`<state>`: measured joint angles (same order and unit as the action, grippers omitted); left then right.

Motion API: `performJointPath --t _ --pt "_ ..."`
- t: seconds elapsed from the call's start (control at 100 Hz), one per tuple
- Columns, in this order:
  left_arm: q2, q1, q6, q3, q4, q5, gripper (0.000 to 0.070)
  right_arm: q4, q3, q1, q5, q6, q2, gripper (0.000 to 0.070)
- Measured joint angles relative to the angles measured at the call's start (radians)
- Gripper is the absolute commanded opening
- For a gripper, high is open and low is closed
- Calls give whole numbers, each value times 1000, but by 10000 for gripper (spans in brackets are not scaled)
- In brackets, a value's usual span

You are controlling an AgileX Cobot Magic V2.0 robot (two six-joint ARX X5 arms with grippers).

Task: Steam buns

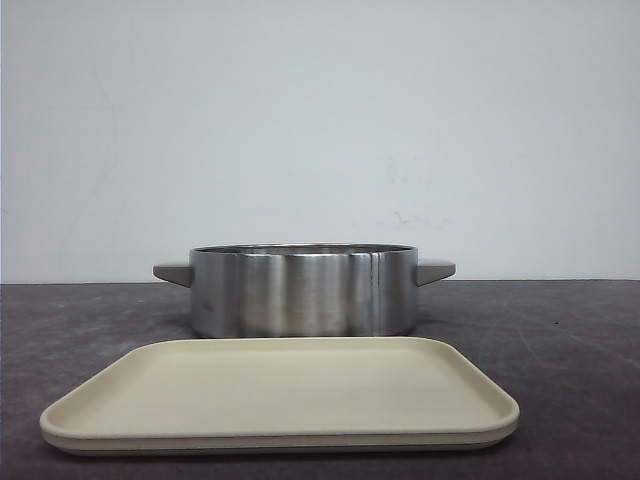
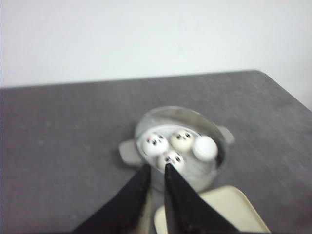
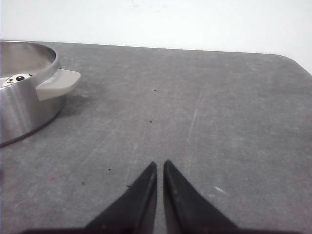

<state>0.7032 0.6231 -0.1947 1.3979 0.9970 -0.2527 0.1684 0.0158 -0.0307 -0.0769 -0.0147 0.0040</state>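
Several white buns lie inside the steel pot. Panda faces show on the bun nearest one handle, on its neighbour and on the one closest to me; a fourth bun shows only plain white. My left gripper hovers high up, well short of the pot, shut with a thin gap and nothing in it. My right gripper is shut and empty, low over the bare table to the right of the pot, where one bun peeks over the rim. In the front view the pot hides the buns, and neither gripper shows.
A beige rectangular tray lies bare on the dark grey table just in front of the pot, and its corner shows under my left fingers. The pot has a grey handle on each side. A white wall stands behind the table.
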Motion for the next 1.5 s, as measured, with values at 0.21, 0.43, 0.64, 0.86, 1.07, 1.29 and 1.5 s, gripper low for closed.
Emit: performJointPath --t 0.21,0.43,0.64,0.86,1.07,1.29,1.5 --pt "-83 -189 72 -221 -197 98 0 0 0 0 0 0 0 16" --pt "-271 -367 90 -583 -465 298 0 0 0 0 0 0 0 16" --pt "-443 -459 93 -871 -643 309 0 0 0 0 0 0 0 16" --pt "-612 -550 84 -1085 -671 329 0 0 0 0 0 0 0 16" --pt "-700 -592 63 -1185 -669 362 0 0 0 0 0 0 0 16" --pt "-700 -615 73 -1224 -667 362 0 0 0 0 0 0 0 16" --pt "-700 -621 72 -1257 -673 363 0 0 0 0 0 0 0 16"
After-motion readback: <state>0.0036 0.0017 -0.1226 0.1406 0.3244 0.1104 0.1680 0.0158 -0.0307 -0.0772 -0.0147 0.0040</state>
